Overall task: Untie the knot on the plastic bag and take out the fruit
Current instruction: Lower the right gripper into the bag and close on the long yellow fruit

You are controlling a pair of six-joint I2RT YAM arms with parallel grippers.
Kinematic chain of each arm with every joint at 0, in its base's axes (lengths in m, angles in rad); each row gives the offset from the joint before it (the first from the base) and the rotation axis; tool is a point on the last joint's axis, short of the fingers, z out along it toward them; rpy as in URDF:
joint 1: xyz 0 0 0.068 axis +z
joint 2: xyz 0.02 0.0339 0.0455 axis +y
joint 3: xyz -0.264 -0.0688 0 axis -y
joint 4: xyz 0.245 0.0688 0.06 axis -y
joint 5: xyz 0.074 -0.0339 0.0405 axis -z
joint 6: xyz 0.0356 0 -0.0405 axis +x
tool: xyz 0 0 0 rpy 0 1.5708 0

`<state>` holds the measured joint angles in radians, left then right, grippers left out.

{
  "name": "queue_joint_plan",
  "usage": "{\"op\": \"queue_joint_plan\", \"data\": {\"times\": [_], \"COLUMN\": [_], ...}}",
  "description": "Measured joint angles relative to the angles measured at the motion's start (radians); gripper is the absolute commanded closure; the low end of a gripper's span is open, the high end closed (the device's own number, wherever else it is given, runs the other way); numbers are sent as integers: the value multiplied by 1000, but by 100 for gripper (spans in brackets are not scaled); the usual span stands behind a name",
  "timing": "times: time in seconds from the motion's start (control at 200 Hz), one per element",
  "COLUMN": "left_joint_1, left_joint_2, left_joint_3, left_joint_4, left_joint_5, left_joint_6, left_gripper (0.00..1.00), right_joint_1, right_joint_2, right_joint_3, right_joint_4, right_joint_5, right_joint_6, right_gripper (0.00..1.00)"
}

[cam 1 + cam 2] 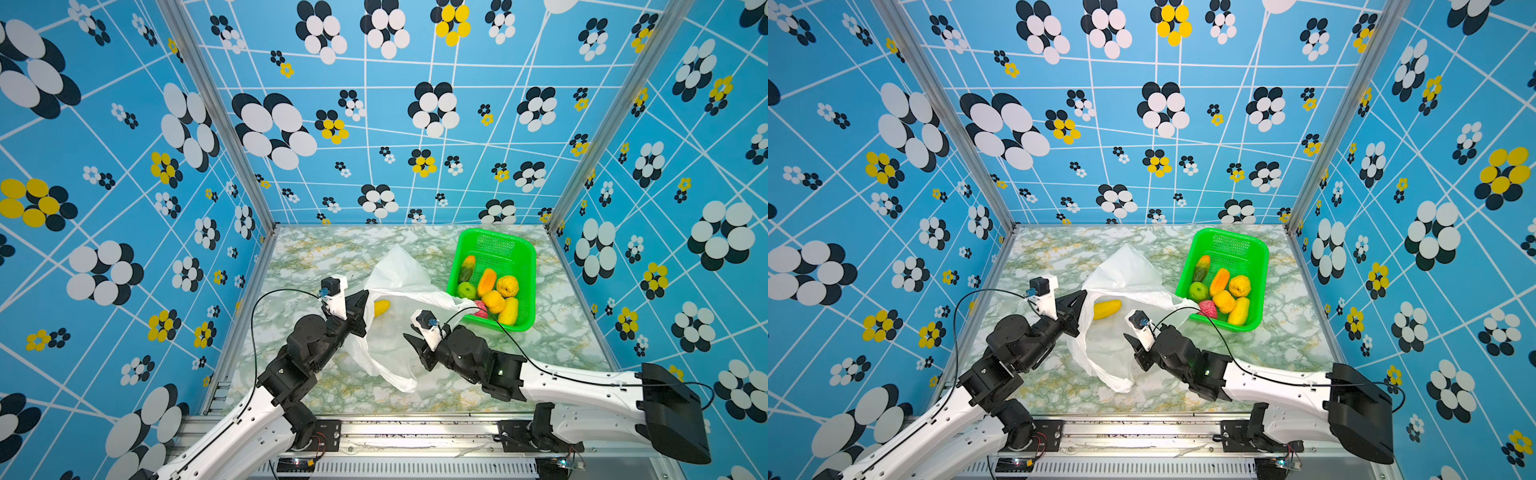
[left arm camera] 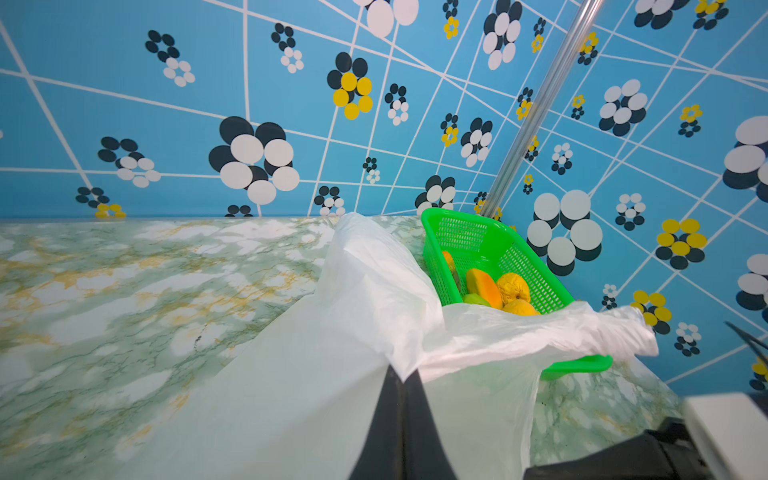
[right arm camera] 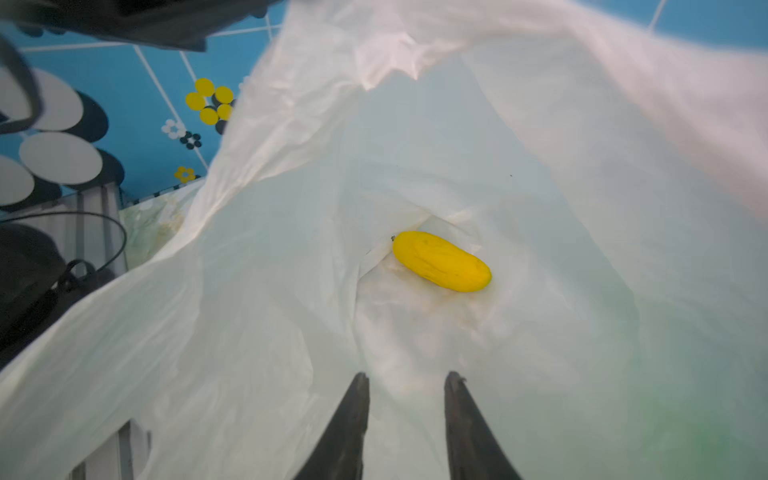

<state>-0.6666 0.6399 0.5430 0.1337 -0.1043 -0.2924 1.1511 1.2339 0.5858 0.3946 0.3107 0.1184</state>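
The plastic bag (image 1: 395,345) is translucent white; the fruit (image 3: 441,261) inside it is plain yellow. On the right, the basket (image 1: 494,245) is bright green mesh, holding fruits (image 1: 493,300) in orange, yellow, apple green and pink-red. The table (image 1: 316,257) is marbled white and green with gold veins. The walls (image 1: 124,137) are sky blue, crossed by white lines, with flowers of black, white and yellow ovals.

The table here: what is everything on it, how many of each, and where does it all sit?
plastic bag: one, translucent white, mid-table, mouth open.
yellow fruit: one, yellow, lying inside the bag.
basket: one, green mesh, back right of the table.
basket fruit: seven, yellow, orange, green, red-pink, in the basket.
table: one, green-white marble pattern.
left gripper: one, black, shut on the bag's edge.
right gripper: one, black, jaws apart, empty, facing into the bag.
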Motion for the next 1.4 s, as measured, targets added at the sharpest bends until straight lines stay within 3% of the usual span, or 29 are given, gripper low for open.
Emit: {"op": "queue_joint_plan", "data": {"times": [0.135, 0.32, 0.495, 0.85, 1.124, 1.399], "left_joint_1": [0, 0, 0, 0, 0, 0], "left_joint_2": [-45, -66, 2, 89, 28, 21], "left_joint_3": [2, 2, 10, 47, 47, 47], "left_joint_4": [-23, -22, -37, -21, -6, -5], "left_joint_5": [36, 97, 141, 214, 232, 266], "left_joint_6": [63, 122, 166, 193, 187, 174], "left_gripper": [100, 100, 100, 100, 100, 100], "right_joint_1": [39, 146, 157, 200, 72, 29], "right_joint_2": [143, 429, 595, 639, 642, 768], "right_joint_3": [8, 109, 133, 331, 340, 503], "right_joint_4": [82, 209, 332, 293, 204, 120], "right_joint_5": [56, 104, 113, 199, 265, 327], "right_joint_6": [102, 156, 213, 147, 152, 189], "right_gripper": [65, 54, 43, 23, 19, 9]}}
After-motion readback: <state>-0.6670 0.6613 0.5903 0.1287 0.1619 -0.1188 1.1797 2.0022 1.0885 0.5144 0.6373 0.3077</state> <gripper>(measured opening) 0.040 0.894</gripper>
